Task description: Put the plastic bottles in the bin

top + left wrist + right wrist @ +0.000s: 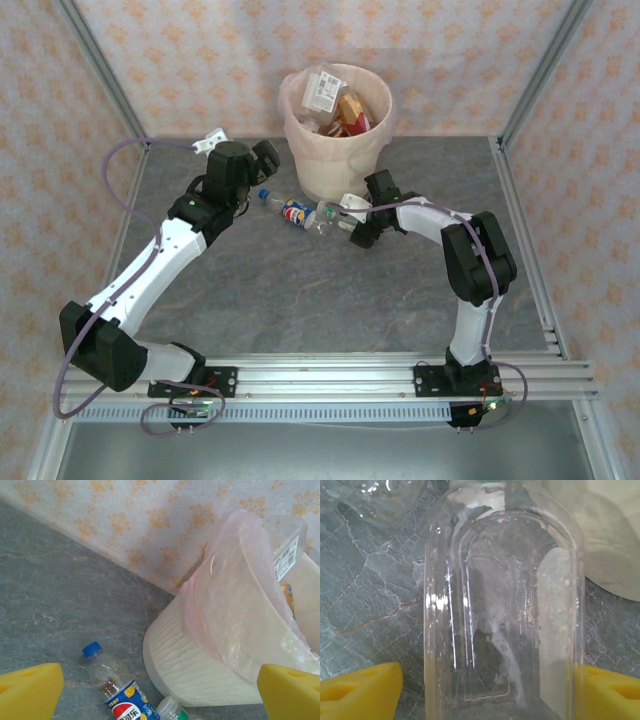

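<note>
The cream bin (338, 150), lined with a pinkish bag, stands at the back and holds several packages (335, 105). Two bottles lie on the table in front of it. One has a Pepsi label and a blue cap (285, 209) (122, 700). The other is clear (325, 219) (502, 605), and its pale cap (170, 708) points left. My right gripper (347, 226) (490, 695) is open around the clear bottle's base; the right finger touches it and the left finger (362, 692) stands apart. My left gripper (264, 158) (160, 695) hangs open above the Pepsi bottle, beside the bin wall (200, 665).
Patterned walls and aluminium frame posts (100, 70) enclose the grey stone-look table (330, 300). The bin sits close to the back wall. Both arm bases are bolted to the rail (330, 380) at the near edge.
</note>
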